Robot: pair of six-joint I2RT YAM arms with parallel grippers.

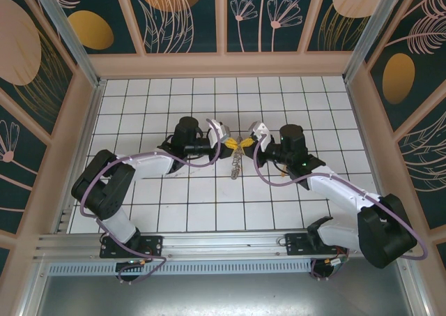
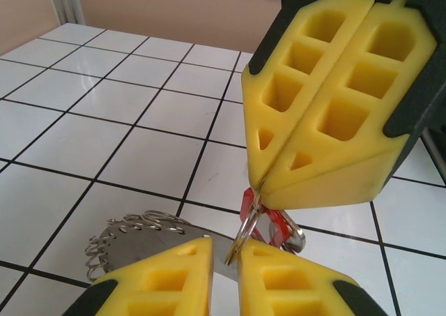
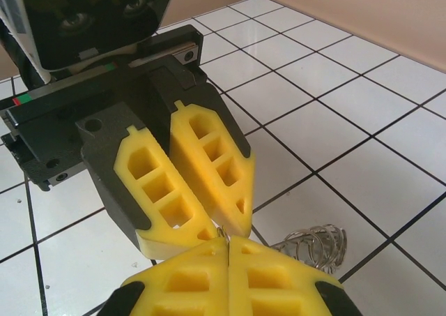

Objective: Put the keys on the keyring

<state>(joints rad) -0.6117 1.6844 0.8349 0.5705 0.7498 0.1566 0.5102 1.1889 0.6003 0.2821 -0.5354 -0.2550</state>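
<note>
My right gripper (image 2: pixel 256 188) is shut on a thin split ring (image 2: pixel 247 225) that carries the keys (image 2: pixel 268 222), whose red heads hang just below its tips. That ring reaches down into the narrow gap of my left gripper (image 2: pixel 224 250), whose jaws stand slightly apart. The keyring (image 2: pixel 132 243), a flat grey disc fringed with wire loops (image 2: pixel 150 222), sits low at the left, partly hidden by my left fingers. From above, the left gripper (image 1: pixel 230 143) and right gripper (image 1: pixel 249 141) meet tip to tip over the keyring (image 1: pixel 235 164). In the right wrist view, my right gripper (image 3: pixel 228 241) touches the left gripper (image 3: pixel 224 231).
White tiled floor (image 1: pixel 174 204) with black grid lines spreads all round. Patterned walls (image 1: pixel 223 16) and a pale wooden rim enclose it. More of the keyring's wire loops (image 3: pixel 313 245) show beside my right fingers. Purple cables (image 1: pixel 261 166) loop along both arms.
</note>
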